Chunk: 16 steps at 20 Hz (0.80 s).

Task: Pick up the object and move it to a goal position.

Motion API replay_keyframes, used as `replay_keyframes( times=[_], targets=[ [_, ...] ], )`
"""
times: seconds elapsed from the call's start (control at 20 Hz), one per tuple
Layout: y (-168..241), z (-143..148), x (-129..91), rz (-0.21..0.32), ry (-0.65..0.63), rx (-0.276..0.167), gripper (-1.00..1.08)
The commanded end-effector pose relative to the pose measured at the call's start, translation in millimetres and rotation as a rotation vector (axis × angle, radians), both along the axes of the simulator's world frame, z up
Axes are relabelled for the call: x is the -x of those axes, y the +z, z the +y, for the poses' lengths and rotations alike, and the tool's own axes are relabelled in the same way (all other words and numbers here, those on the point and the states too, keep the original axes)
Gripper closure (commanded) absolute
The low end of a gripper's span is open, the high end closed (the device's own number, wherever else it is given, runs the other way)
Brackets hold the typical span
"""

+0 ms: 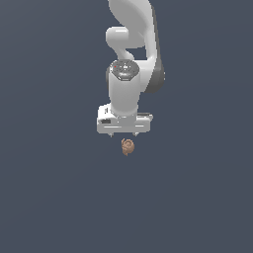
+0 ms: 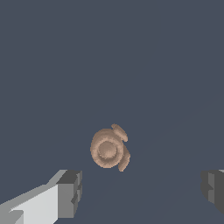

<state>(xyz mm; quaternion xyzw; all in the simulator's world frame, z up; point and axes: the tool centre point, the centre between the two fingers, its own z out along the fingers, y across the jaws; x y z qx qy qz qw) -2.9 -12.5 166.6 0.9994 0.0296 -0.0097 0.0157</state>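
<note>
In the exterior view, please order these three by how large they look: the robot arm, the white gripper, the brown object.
1. Robot arm, largest.
2. Gripper, whose white body is clearly wider than the object.
3. Brown object, smallest.

No text, label, brand, number or sign can be read in either view. The white arm (image 1: pixel 129 74) carries no legible marking; a few tiny reddish specks sit on its dark round cap, too small to make out as characters.
</note>
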Motion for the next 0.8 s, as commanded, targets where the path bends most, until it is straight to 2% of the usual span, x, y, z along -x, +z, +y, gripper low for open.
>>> replay_keyframes(
  times=[0.0, 0.75],
  targets=[
    [-7.3, 1.8, 1.3, 0.0, 0.014, -0.003, -0.92],
    [-70.1, 19.1, 16.4, -0.016, 0.135, -0.032, -0.92]
  ],
)
